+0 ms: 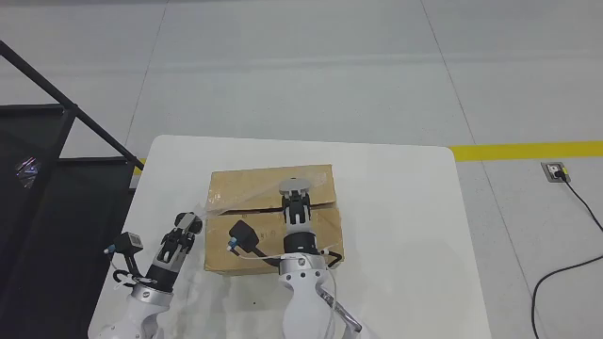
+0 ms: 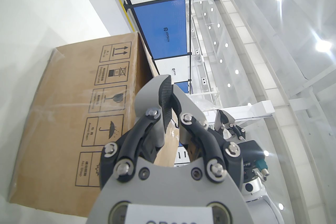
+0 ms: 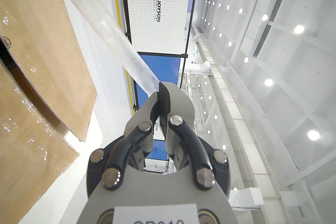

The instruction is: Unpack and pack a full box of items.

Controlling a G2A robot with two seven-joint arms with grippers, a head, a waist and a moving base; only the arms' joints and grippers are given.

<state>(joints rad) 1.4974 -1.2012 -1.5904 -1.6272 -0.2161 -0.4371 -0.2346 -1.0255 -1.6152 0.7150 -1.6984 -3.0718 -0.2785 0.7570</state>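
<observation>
Two grippers are at work at the near side of the white desk (image 1: 405, 245). The left gripper (image 2: 170, 88) sits nearest, low by the desk's near left part (image 1: 191, 220). Its fingers are drawn together, pad against pad at the tips, with one end of a strip of clear tape between them. It is just beside the left side wall of the cardboard box (image 2: 78, 109), the wall printed with handling symbols, but I cannot tell whether it touches the wall.

A little farther in, the right gripper (image 3: 160, 88) is above the middle of the box top (image 1: 296, 196). Its fingers are clamped on the other end of the strip of clear tape (image 3: 105, 22). The strip runs taut from the fingertips away across the box top toward the box's left edge (image 1: 247, 198).

Beneath it, the box (image 1: 254, 188) stands at the centre of the desk with its two top flaps folded down. In the right wrist view the flaps (image 3: 34, 25) are slightly parted, with a dark gap between them, and shiny tape clings to the cardboard.

Beyond the desk is pale floor crossed by a yellow line (image 1: 528, 151), with a floor socket and cable (image 1: 554, 171) off to the right. A black frame (image 1: 38, 85) stands at the far left.
</observation>
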